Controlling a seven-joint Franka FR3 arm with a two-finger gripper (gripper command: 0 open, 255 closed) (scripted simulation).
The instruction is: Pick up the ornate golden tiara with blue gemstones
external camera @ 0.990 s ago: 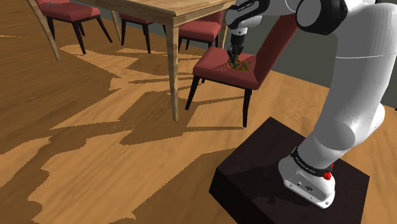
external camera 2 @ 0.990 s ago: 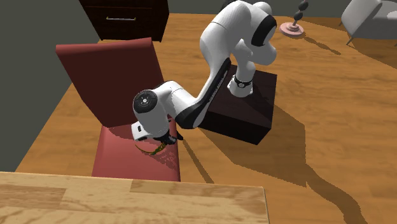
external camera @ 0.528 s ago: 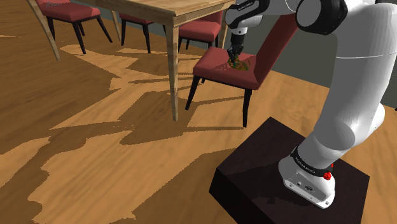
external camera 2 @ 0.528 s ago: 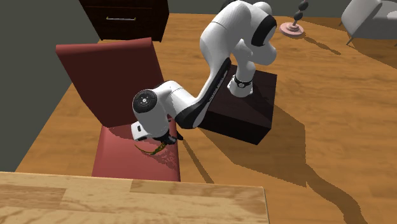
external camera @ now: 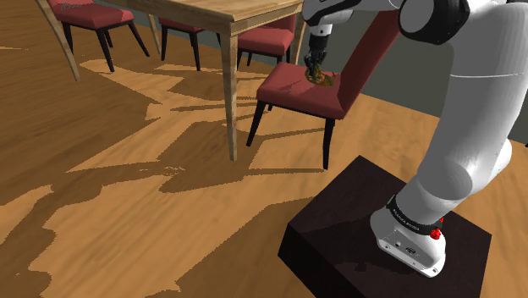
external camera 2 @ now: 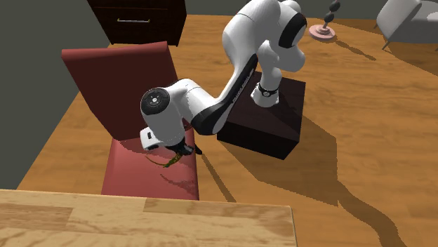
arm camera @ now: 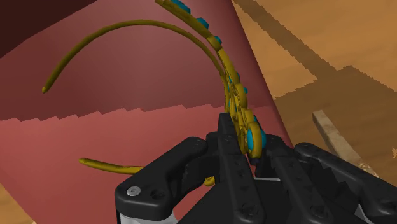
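warm wooden floor (external camera: pixel 127 169) runs under everything, streaked with long shadows. behind the gripper (external camera: pixel 316 68), back along the white arm (external camera: pixel 474 110), sits the dark box stand (external camera: pixel 364 229). just beyond the gripper's far side stands a wooden dining table (external camera: pixel 228 17); in the second exterior view its pale top (external camera 2: pixel 140 221) fills the near edge.

directly below the gripper is a red cushioned chair (external camera: pixel 292 91) on dark legs, its seat (external camera 2: pixel 140 175) under the fingertips and its tall backrest (external camera 2: pixel 119 77) rising close beside the hand. more red chairs stand further off past the table. behind the backrest in the second exterior view there is a dark cabinet (external camera 2: pixel 140 14).

the gripper (external camera 2: pixel 184 149) points down at the seat. its black fingers (arm camera: pixel 229 153) are drawn close together and clamp the tiara (arm camera: pixel 229 83) by its decorated band, with little gap but the metal itself between them. the gripper (arm camera: pixel 245 137) has the band where gold filigree carries round blue stones. from there the jewelled crest climbs away from the fingertips, and a thin plain gold hoop curves out over the red cushion to a free end well clear of the fingers.

seen from the shoulder camera the tiara (external camera: pixel 319 79) is a small gold cluster right at the fingertips, over the seat's back part. in the second exterior view the tiara (external camera 2: pixel 168 162) hangs aslant just under the gripper, low over the cushion; whether its lowest tip touches the seat cannot be told.
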